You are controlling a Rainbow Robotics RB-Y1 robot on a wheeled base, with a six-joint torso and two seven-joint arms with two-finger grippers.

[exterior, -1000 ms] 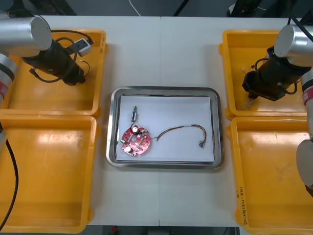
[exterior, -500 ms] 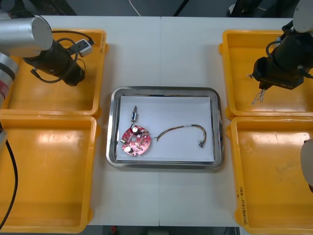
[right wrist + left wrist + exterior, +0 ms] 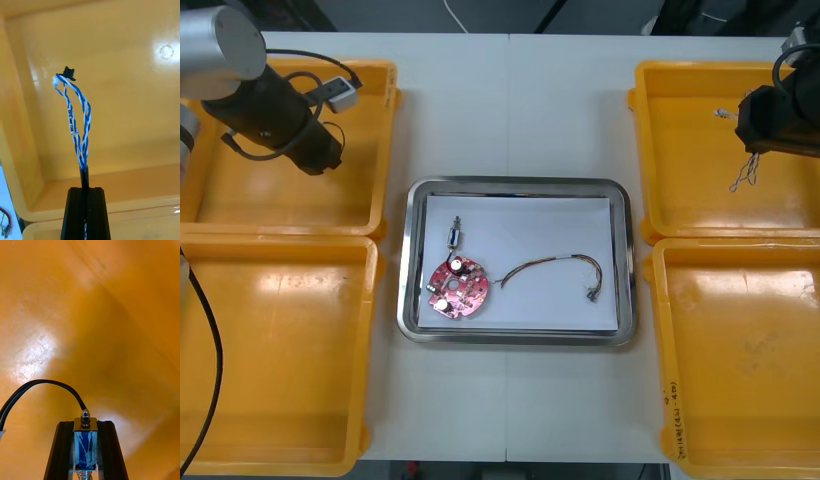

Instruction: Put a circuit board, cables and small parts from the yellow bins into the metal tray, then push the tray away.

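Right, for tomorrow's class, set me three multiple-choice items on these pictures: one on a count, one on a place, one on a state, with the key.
1. How many things lie in the metal tray?
A) one
B) three
C) five

2. The right gripper hangs above:
A) the tray
B) the far right yellow bin
C) the bare table

3. The left gripper has its fingers:
A) wide open
B) shut together on nothing
C) shut on a small metal part on a black cable

Key:
1 B: a red circuit board, a loose small metal part and a red and yellow cable lie inside.
2 B: the front view shows it over that bin, a blue and white cable dangling from it.
3 C: the left wrist view shows the part clamped between them.
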